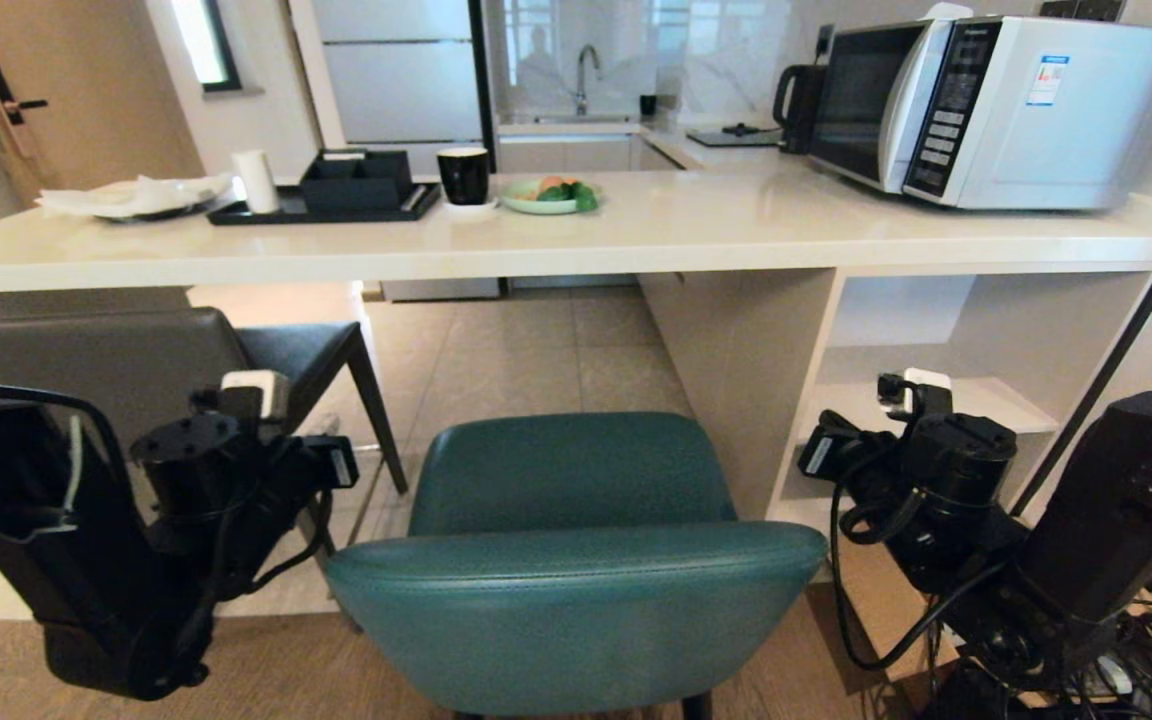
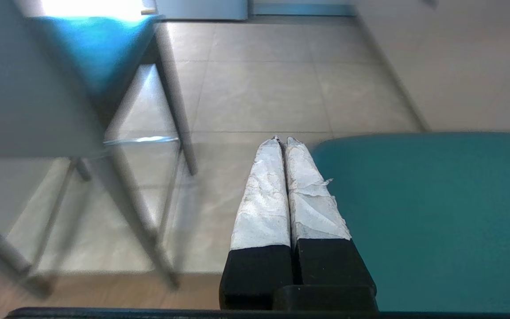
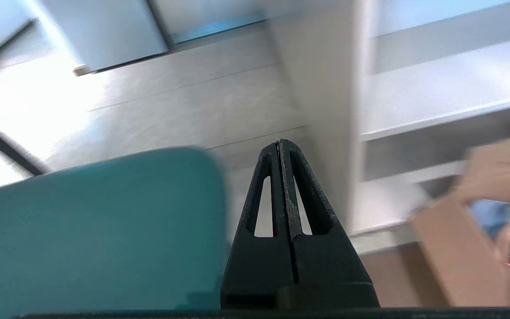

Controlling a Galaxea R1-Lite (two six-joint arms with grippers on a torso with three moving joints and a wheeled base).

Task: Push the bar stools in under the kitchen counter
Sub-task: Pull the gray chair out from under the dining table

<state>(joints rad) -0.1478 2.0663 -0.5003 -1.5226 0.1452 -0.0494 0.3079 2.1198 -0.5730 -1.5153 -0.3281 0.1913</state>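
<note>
The teal leather stool with the curved back [image 1: 576, 560] is stood short of the glossy white stone-look bench [image 1: 556, 240], flanked by the left pincer [image 2: 283, 141] and right pincer [image 3: 280, 142], both fully closed and empty, presumably as blunt pushers.

Two stools before the counter [image 1: 576, 235]: rounded-back stool [image 1: 576, 590] right of square-back stool [image 1: 136, 365]
</note>
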